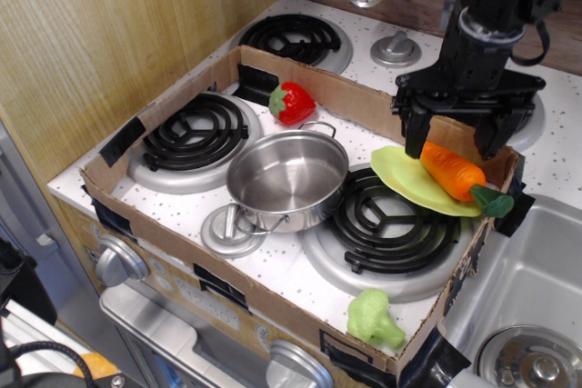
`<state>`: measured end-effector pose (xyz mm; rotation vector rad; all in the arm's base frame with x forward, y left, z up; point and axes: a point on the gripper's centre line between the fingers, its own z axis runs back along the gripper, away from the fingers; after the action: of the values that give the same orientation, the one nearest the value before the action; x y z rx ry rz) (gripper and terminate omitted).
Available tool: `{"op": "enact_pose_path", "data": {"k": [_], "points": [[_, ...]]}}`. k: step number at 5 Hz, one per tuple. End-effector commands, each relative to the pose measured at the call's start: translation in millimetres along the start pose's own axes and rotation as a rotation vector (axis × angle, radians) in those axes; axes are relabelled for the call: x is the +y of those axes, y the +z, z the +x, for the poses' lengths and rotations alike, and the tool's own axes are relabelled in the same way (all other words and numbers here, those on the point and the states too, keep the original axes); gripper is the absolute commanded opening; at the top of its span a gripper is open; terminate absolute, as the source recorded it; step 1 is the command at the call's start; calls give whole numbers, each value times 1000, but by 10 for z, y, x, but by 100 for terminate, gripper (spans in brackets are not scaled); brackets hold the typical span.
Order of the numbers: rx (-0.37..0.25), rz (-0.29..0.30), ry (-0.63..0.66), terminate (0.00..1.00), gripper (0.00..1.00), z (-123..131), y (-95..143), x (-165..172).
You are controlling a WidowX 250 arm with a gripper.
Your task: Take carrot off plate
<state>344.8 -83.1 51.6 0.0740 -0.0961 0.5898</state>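
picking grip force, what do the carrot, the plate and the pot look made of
The carrot looks like glossy orange molded plastic: bright highlights, ridged surface, dark green stub. The plate seems thin yellow-green plastic with a duller sheen. The pot appears to be polished steel, mirror-like with reflections inside. All likely hard and slippery.

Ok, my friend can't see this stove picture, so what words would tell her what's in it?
A black robot gripper hangs open just above an orange carrot lying on a yellow-green plate at the right of a cardboard tray on a toy stove. The tray also holds a steel pot, a strawberry and broccoli.
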Motion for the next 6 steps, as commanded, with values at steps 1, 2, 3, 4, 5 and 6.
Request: {"op": "enact_pose_path", "data": {"k": [1,2,3,4,5,6], "points": [[-8,-54,-31,0,100,100,-182,43],[-4,-42,-46,0,100,93,-215,39],[-24,4,-25,0,0,88,-145,-2],[-6,-51,-75,0,0,80,-87,1],[6,-102,-49,0,0,62,114,2],[22,-127,-17,0,0,109,398,57]]}}
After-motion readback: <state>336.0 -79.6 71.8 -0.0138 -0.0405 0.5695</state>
